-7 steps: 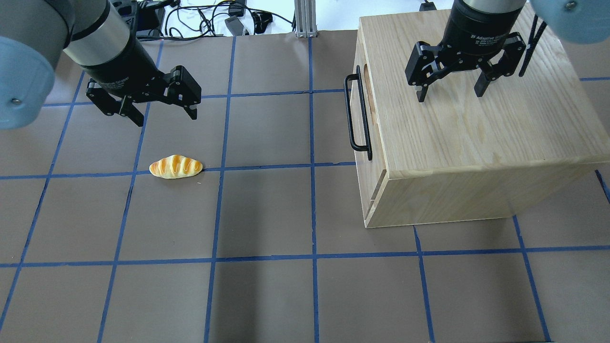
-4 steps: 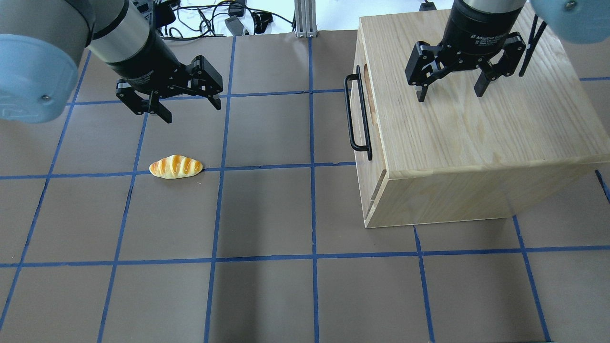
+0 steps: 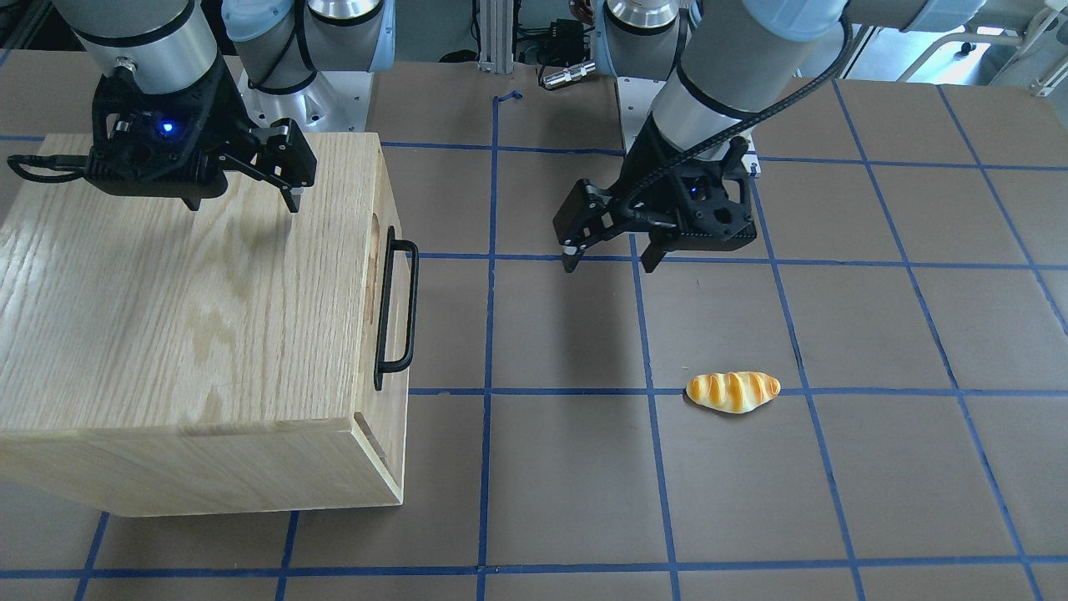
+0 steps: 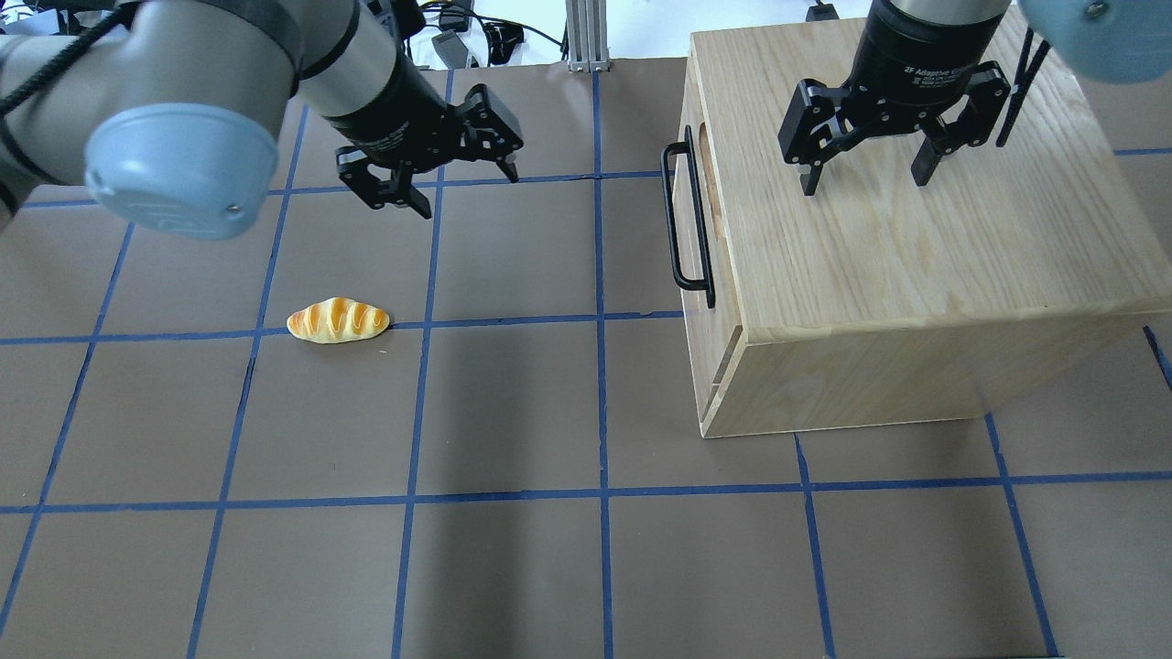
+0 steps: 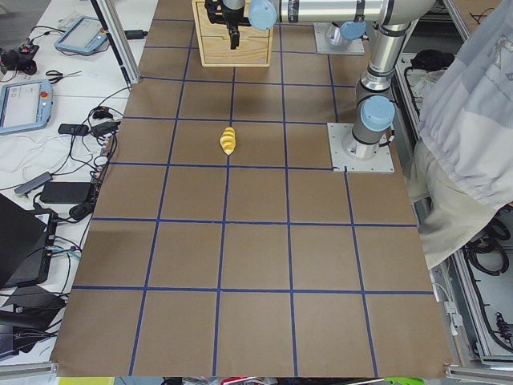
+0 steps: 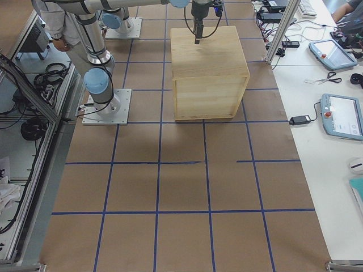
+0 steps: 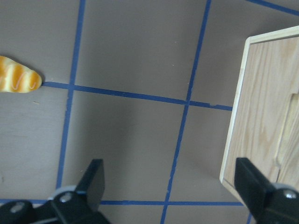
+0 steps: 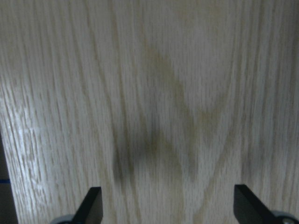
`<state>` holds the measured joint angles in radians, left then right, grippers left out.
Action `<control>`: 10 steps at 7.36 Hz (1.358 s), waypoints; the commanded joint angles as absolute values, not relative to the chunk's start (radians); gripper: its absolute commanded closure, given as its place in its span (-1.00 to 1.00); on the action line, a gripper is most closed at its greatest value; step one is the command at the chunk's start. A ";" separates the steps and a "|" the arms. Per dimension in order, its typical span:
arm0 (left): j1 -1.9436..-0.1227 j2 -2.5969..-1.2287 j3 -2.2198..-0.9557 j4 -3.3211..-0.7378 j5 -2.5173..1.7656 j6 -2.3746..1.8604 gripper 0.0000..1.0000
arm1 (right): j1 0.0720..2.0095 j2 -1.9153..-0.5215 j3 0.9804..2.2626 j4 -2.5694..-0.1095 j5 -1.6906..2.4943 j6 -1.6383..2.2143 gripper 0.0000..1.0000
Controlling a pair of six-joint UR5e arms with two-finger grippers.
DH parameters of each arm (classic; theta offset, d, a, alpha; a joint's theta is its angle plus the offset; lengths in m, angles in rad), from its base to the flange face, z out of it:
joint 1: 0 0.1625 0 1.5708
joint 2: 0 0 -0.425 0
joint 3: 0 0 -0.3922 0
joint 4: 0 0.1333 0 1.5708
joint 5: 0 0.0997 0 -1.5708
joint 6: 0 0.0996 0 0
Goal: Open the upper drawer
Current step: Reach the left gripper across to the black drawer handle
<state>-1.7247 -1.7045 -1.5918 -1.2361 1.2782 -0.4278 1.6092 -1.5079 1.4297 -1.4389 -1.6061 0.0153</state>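
Observation:
The upper drawer sits shut and flush in the oak-grain cabinet point(image 4: 916, 265). Only its front shows, with the long black bar handle point(image 4: 687, 220) and an oblong notch point(image 4: 706, 146); the handle also shows in the front-facing view point(image 3: 396, 305). My left gripper point(image 4: 467, 194) is open and empty above the table, well to the left of the handle. In the left wrist view the gripper point(image 7: 173, 196) faces the mat, with the cabinet front point(image 7: 261, 116) at the right edge. My right gripper point(image 4: 865, 186) is open and empty, hovering over the cabinet top.
A toy bread roll point(image 4: 338, 321) lies on the brown mat with blue grid tape, left of centre and below my left gripper. Cables and an aluminium post point(image 4: 582, 37) stand at the table's far edge. A person point(image 5: 473, 136) stands beside the robot base.
My left arm has swung right, towards the cabinet, carrying its open gripper over about one grid square. The right gripper, the cabinet and the bread roll have not moved.

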 commanded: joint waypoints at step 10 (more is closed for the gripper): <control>-1.896 -1.878 -1.598 -0.986 1.183 -0.735 -1.00 | 1.609 -1.508 1.431 -1.439 -1.606 0.015 -1.00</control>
<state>-1.8957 -1.8737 -1.5983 -0.9857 1.1821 -0.7397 1.6091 -1.5079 1.4299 -1.4389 -1.6061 0.0153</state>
